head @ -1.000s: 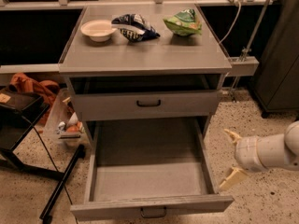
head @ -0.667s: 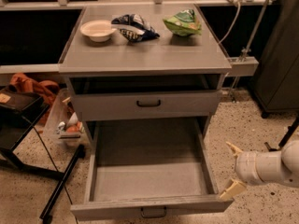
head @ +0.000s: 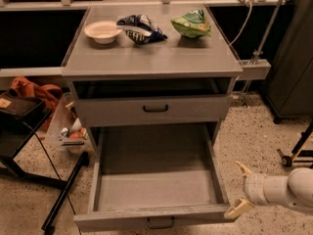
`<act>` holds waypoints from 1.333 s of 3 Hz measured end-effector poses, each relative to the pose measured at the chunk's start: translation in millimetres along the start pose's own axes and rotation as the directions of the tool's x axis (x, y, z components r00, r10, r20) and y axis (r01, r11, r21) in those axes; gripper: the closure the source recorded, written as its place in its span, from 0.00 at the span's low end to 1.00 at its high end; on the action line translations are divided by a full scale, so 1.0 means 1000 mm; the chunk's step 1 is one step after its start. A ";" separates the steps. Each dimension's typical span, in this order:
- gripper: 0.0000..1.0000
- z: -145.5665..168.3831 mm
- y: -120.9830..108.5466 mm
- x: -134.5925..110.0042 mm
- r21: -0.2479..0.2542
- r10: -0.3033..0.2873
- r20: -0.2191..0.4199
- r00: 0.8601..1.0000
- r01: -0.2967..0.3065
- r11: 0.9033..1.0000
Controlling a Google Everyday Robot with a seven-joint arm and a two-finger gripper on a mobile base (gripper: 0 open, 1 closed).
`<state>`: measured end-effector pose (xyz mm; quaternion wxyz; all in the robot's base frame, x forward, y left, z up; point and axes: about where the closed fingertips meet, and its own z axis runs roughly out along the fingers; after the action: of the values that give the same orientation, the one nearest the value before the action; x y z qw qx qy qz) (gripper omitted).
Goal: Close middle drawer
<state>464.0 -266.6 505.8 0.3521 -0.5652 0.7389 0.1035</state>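
Note:
The middle drawer (head: 156,190) is pulled far out of the grey cabinet (head: 151,62), and its grey inside shows nothing in it. Its small dark handle (head: 160,223) sits at the centre of the front panel, at the lower edge of the view. The upper drawer (head: 155,109) above it is closed. The lowest drawer is hidden. My gripper (head: 240,189) is open, just right of the middle drawer's front right corner. Its lower finger (head: 238,209) is at or touching that corner.
On the cabinet top stand a white bowl (head: 102,31), a dark chip bag (head: 141,27) and a green chip bag (head: 191,25). A black stand (head: 24,146) and a bin of items (head: 71,131) are to the left. A dark cabinet (head: 293,58) is to the right.
My gripper and arm have moved down and nearer to the drawer's front right corner. The drawer has not moved.

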 end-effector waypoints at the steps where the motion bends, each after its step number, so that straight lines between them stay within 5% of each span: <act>1: 0.00 0.020 0.005 0.021 -0.016 -0.008 0.024 1.000 0.009 1.000; 3: 0.00 0.047 0.001 0.034 -0.006 -0.013 0.047 0.999 0.014 1.000; 4: 0.19 0.054 -0.006 0.033 0.010 -0.014 0.054 0.998 0.014 1.000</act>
<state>487.6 -264.1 447.3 0.3753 -0.5657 0.7256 0.1127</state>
